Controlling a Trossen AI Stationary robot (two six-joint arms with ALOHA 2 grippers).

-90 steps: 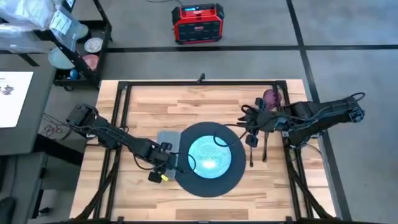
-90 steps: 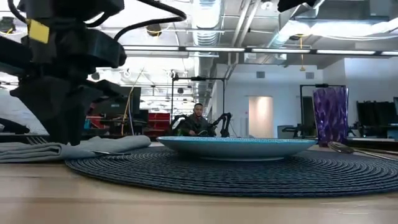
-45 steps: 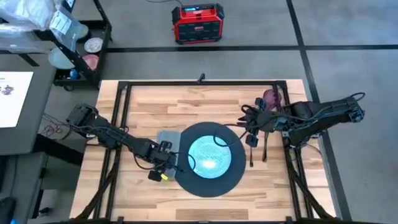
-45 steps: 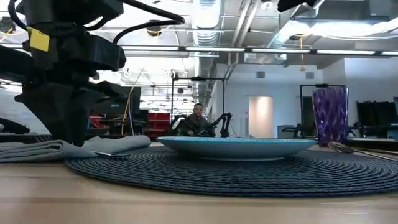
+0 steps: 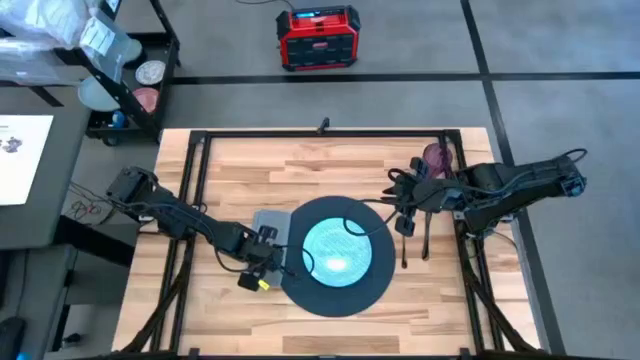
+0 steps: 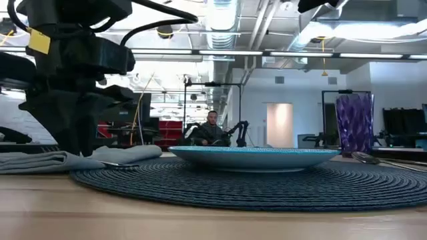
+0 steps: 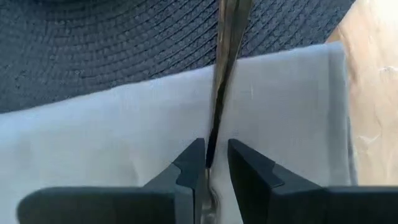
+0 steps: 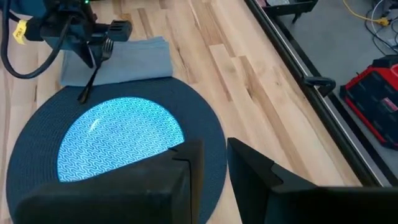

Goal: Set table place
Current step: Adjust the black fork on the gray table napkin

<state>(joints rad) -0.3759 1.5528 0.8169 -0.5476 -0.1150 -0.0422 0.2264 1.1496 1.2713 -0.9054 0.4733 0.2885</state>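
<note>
A teal plate (image 5: 338, 250) lies on the dark round mat (image 5: 375, 285). The grey napkin (image 5: 268, 222) lies flat at the mat's left edge. My left gripper (image 7: 214, 149) stands over the napkin, shut on a metal fork (image 8: 92, 73). A purple cup (image 5: 435, 155) stands at the far right. Two dark-looking pieces of cutlery (image 5: 405, 245) lie right of the mat. My right gripper (image 5: 403, 208) hangs shut above their far ends, with nothing between its fingers. My left gripper pinches the fork between its two fingers, just below the tines (image 8: 104, 48). The fingers come from above, slanting toward the mat. The handle (image 7: 225, 56) slopes down over the napkin to the mat's edge (image 8: 81, 97); whether its end touches there I cannot tell.
Black frame tubes (image 5: 325, 133) run along the table's far and side edges. On the floor beyond stands a red box (image 5: 318, 38), and at the far left a cart (image 5: 125, 80) and a grey side desk (image 5: 25, 165). A person (image 6: 212, 130) sits far off in the room.
My left gripper has sunk a little toward the napkin with the fork.
</note>
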